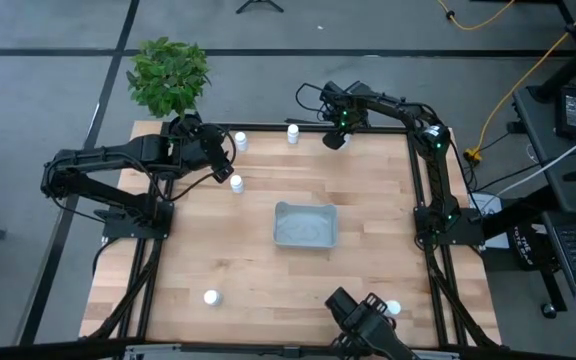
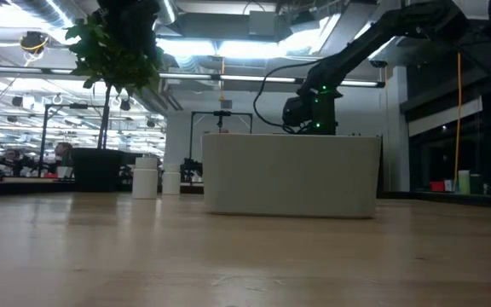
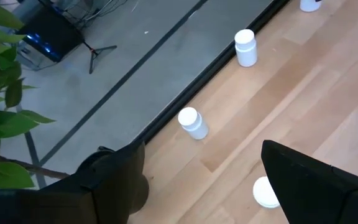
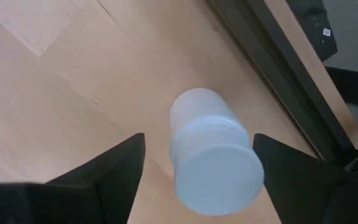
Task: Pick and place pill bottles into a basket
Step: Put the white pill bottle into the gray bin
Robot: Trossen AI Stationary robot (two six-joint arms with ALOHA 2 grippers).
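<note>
The pale grey-blue basket [image 1: 305, 224] stands mid-table; it also shows in the low view [image 2: 292, 175]. Several white pill bottles stand upright on the wood: two near the far edge [image 1: 240, 141] [image 1: 293, 133], one [image 1: 236, 183] by my left gripper, and two near the front [image 1: 211, 297] [image 1: 393, 308]. My right gripper [image 4: 199, 137] is open at the far edge, its fingers on either side of another bottle [image 4: 213, 152] with a gap on both sides. My left gripper [image 3: 202, 146] is open at the far left, above a bottle [image 3: 267, 191] beside one finger.
A black pot with a green plant [image 1: 168, 75] stands just past the table's far left corner. A dark camera mount [image 1: 368, 320] sits at the front edge. Bare wood lies around the basket.
</note>
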